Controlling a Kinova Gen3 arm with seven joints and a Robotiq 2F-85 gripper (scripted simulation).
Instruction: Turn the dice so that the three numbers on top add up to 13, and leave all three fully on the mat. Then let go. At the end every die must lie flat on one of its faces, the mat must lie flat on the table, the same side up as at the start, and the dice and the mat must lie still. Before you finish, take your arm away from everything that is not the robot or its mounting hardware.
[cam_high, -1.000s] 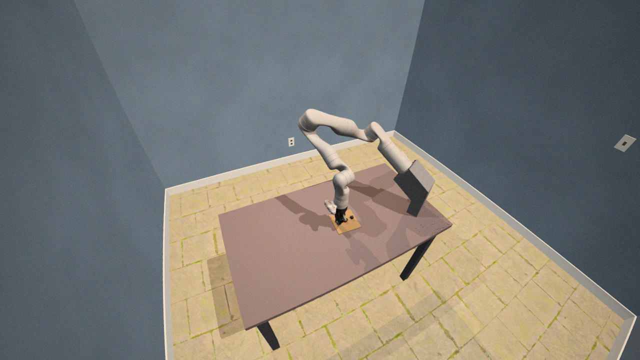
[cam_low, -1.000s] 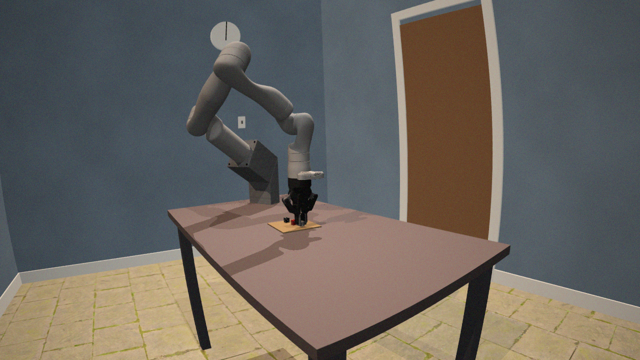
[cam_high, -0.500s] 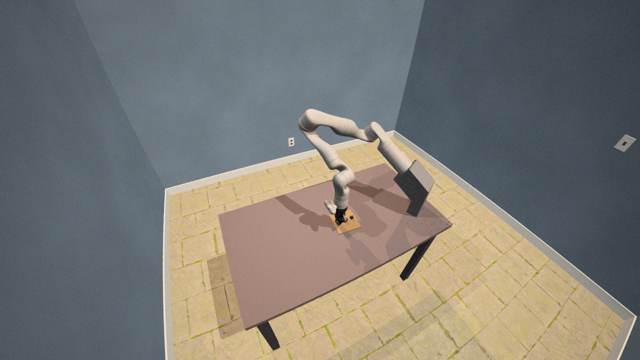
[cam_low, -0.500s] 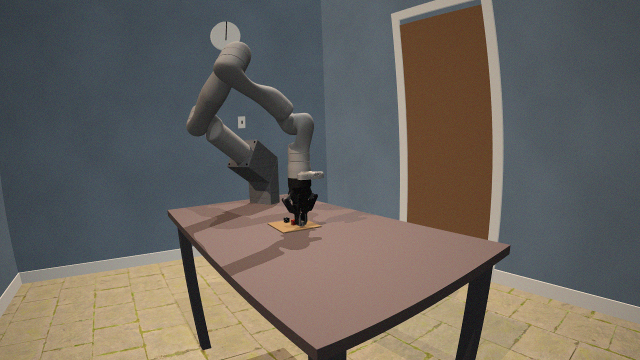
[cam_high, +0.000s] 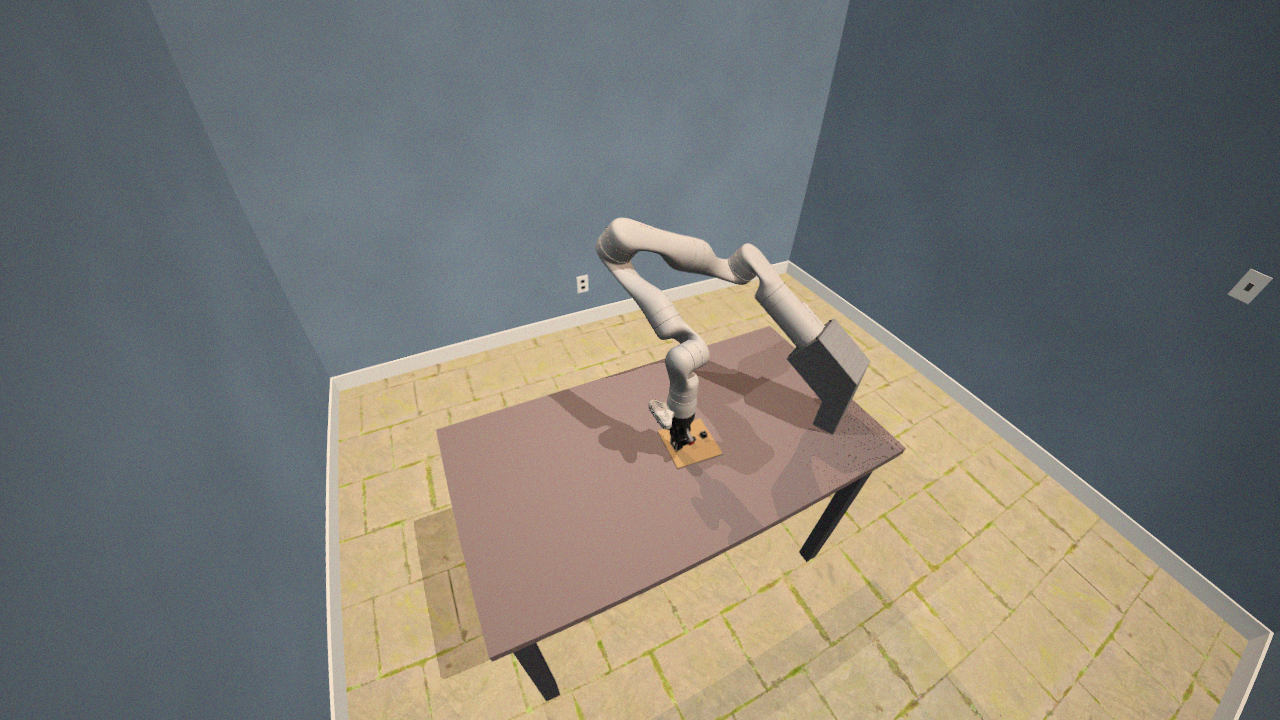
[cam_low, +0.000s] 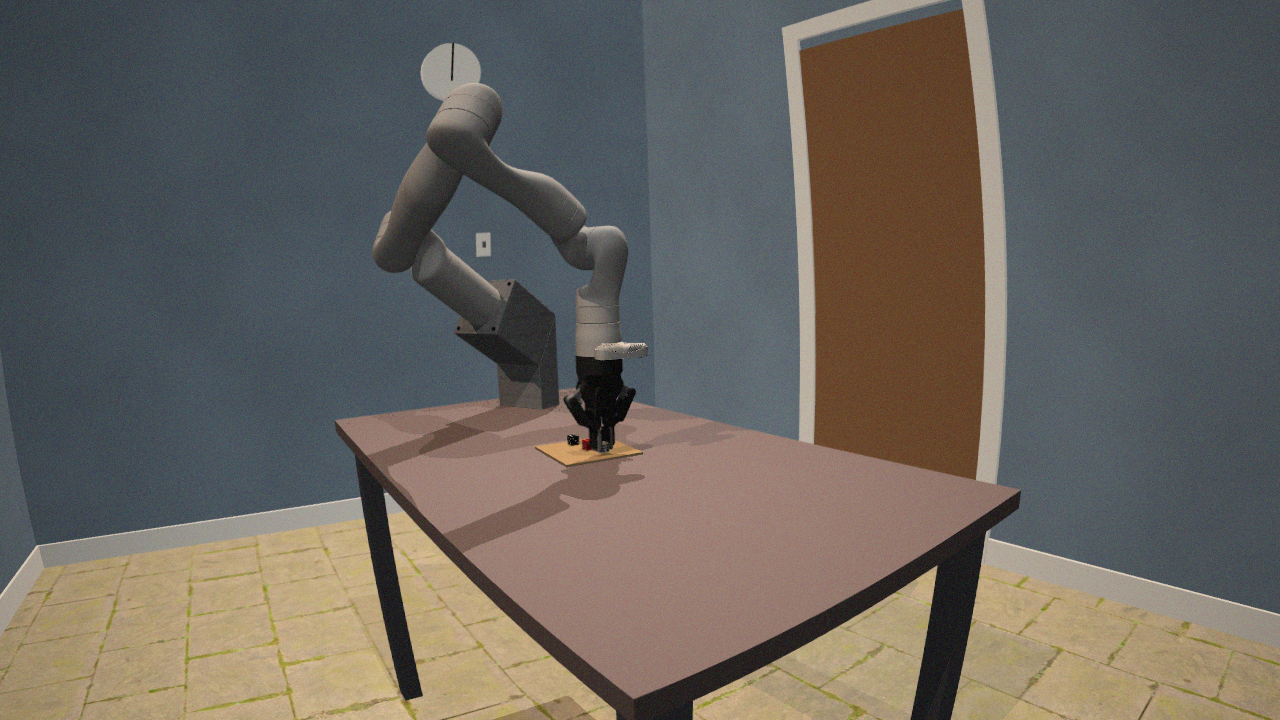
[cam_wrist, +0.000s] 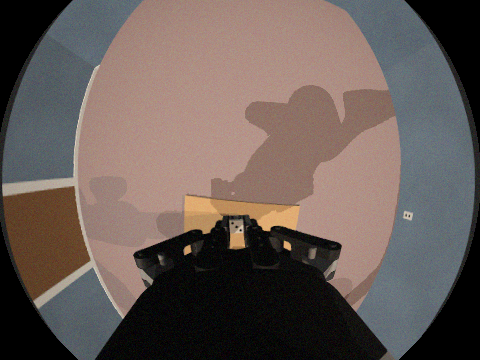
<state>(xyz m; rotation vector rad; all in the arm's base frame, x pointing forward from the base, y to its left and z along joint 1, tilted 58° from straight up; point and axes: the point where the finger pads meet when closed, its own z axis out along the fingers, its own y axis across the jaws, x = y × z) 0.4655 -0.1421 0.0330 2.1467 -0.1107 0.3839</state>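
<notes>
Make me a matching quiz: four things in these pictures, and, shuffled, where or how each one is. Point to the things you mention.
1. white die (cam_wrist: 236, 226)
2. black die (cam_high: 703, 435) (cam_low: 572, 439)
3. mat (cam_high: 700, 456) (cam_low: 566, 457) (cam_wrist: 199, 209)
4. door (cam_low: 881, 250) (cam_wrist: 45, 245)

A. flat on the table (cam_high: 554, 501) (cam_low: 760, 555) (cam_wrist: 200, 100)
B. brown, in a white frame
C. between the pincer's (cam_high: 682, 445) (cam_low: 602, 445) (cam_wrist: 236, 227) fingers
D. on the mat, outside the pincer

Pairs: 1-C, 2-D, 3-A, 4-B
</notes>
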